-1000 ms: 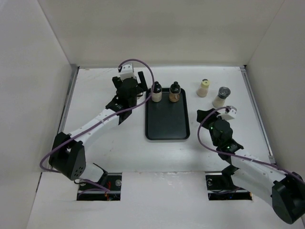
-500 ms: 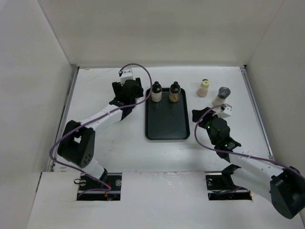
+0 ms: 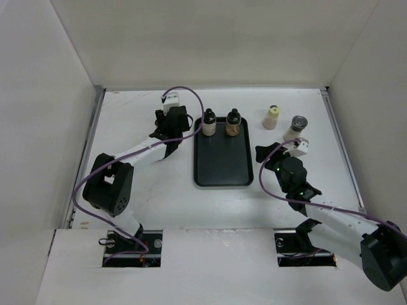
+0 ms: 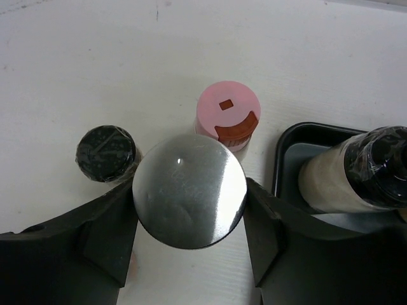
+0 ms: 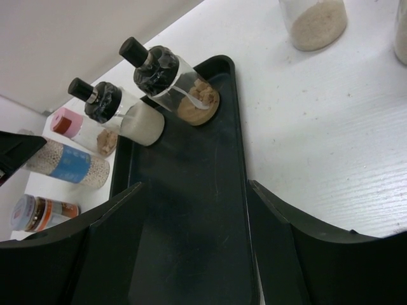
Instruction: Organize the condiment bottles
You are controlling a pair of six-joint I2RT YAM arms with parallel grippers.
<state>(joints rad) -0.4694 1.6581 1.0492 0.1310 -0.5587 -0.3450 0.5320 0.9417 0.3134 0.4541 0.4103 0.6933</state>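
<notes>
My left gripper [image 4: 189, 204] is closed on a silver-capped bottle [image 4: 189, 190] left of the black tray [image 3: 222, 166]. This is the blue-labelled bottle [image 5: 67, 166] of the right wrist view. A pink-capped bottle [image 4: 227, 116] and a black-capped jar [image 4: 105, 152] stand just beyond it. Two black-capped bottles, one cream [image 3: 208, 124] and one brown [image 3: 233, 122], stand at the tray's far end. A cream bottle [image 3: 272, 117] and a grey-capped jar [image 3: 296, 129] stand on the table to the right. My right gripper [image 5: 194, 190] is open and empty over the tray's right edge.
The white table [image 3: 140, 184] is walled on three sides. In the top view my left arm [image 3: 170, 121] covers the bottles left of the tray. The near half of the tray holds nothing.
My left gripper has moved down to the bottles beside the tray. My right gripper has shifted slightly forward and left.
</notes>
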